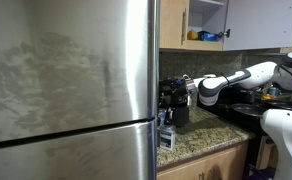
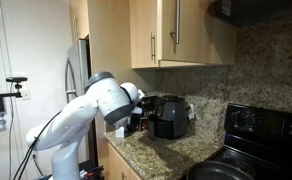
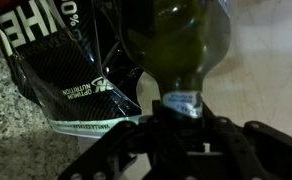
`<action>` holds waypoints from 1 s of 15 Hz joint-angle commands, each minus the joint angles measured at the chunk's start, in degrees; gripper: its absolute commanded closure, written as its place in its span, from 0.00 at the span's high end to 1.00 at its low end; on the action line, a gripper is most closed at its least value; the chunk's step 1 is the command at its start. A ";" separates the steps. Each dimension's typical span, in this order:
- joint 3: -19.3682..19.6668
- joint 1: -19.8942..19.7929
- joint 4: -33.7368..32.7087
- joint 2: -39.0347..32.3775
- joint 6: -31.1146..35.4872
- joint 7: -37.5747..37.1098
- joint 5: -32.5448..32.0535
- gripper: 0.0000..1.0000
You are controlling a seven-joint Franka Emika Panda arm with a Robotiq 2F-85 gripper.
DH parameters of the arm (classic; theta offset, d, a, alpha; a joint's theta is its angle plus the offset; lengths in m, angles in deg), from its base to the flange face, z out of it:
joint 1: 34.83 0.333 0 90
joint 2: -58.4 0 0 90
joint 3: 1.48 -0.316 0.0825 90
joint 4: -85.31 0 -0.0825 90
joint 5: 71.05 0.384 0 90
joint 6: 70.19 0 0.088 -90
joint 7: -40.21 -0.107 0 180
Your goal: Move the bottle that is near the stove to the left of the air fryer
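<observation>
Apparently the pincer (image 3: 181,128) is pinching the bottle (image 3: 181,35) by its narrow neck: in the wrist view the dark fingers (image 3: 126,145) sit tight on either side of it, with the olive-green glass body beyond them. Whether the bottle rests on the table (image 1: 201,145) or hangs just clear of it cannot be told. In both exterior views the arm hides it, close beside the air fryer (image 2: 169,115).

A hold that high on smooth glass is the weak point, I judge: a quick sideways move could make the heavy body swing or slip through. A glossy black bag (image 3: 66,70) lies just left of the bottle and could be dragged or tipped. The fridge (image 1: 66,70) leaves little room on the far side.

The bag shows large pale letters and a "%" sign, upside down; its small print reads "OPTIMUM NUTRITION". A band on the neck is blurred.
</observation>
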 commanded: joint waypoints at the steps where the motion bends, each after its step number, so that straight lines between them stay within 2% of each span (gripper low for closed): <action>1: 3.07 5.86 -3.48 5.06 3.93 2.85 -3.71 0.11; 6: 7.24 14.54 -8.93 5.70 5.55 5.87 -6.20 0.11; 10: 8.66 19.44 -12.45 6.06 6.67 8.45 -7.95 0.11; 15: 10.01 21.45 -13.91 6.91 6.99 10.36 -9.98 0.11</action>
